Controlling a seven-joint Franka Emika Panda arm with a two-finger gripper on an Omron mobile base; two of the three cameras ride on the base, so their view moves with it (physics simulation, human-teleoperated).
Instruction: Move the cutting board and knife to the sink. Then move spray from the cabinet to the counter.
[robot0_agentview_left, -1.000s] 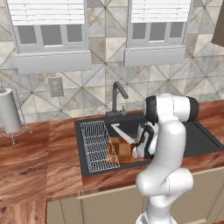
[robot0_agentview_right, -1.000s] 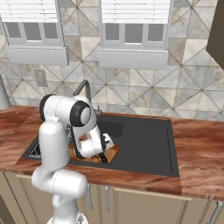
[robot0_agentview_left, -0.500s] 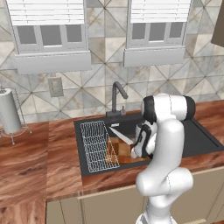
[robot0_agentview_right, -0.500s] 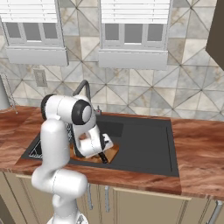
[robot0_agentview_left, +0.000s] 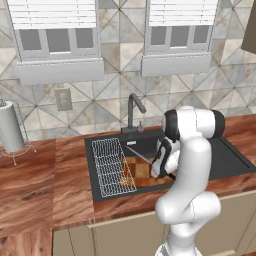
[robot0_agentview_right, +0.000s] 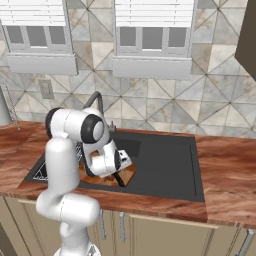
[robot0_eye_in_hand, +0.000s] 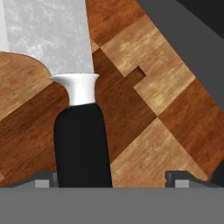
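- I count one cutting board (robot0_agentview_left: 141, 171), lying in the sink (robot0_agentview_left: 227, 161) basin.
- One knife (robot0_eye_in_hand: 78, 127) rests on that board.
- One wire rack (robot0_agentview_left: 114, 166) stands at the left end of the sink.
- One dark faucet (robot0_agentview_left: 134, 112) rises at the sink's back edge.
- I see one paper towel roll (robot0_agentview_left: 10, 127) on its holder, at the counter's (robot0_agentview_left: 35, 180) far left by the wall.
- Two windows (robot0_agentview_left: 54, 27) sit in the tiled wall above.
- One wall outlet (robot0_agentview_left: 63, 99) sits below the left window.
- I run one arm with one gripper (robot0_agentview_left: 161, 171).
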